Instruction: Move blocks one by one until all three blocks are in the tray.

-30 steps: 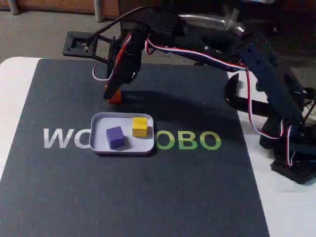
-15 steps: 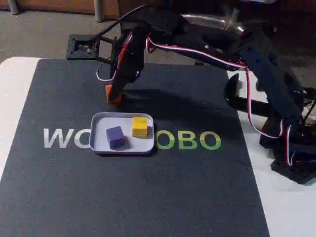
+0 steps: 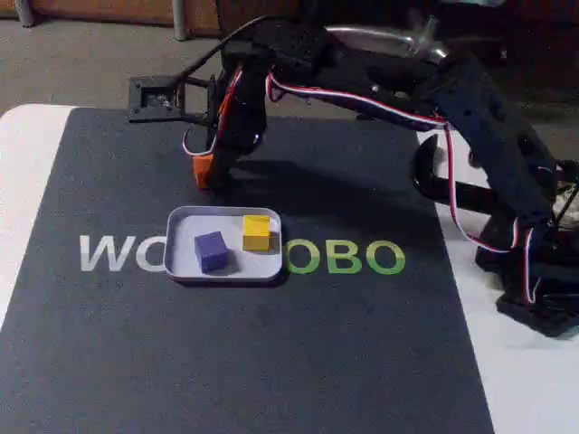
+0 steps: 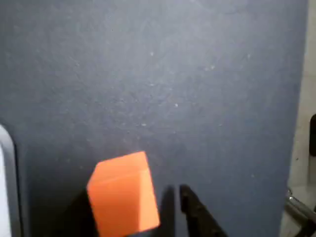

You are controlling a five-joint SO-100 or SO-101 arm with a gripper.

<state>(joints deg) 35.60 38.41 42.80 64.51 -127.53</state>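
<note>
In the fixed view, my gripper (image 3: 206, 174) reaches down behind the tray and is closing on the orange block (image 3: 203, 168), which sits on the dark mat. The wrist view has the orange block (image 4: 123, 193) at the bottom edge, with a dark finger (image 4: 197, 217) beside it on the right. The pale tray (image 3: 182, 264) lies in front of the gripper, and its rim (image 4: 6, 168) also shows at the wrist view's left edge. Inside the tray rest the purple block (image 3: 210, 250) on the left and the yellow block (image 3: 257, 231) at the back right.
A dark mat (image 3: 271, 362) with white and green letters covers the white table (image 3: 23, 172). The arm's base (image 3: 534, 289) stands at the right edge. A black square frame (image 3: 156, 93) juts out at the back left, beyond the mat.
The gripper and the orange block have barely moved. The purple and yellow blocks and the tray stayed put.
</note>
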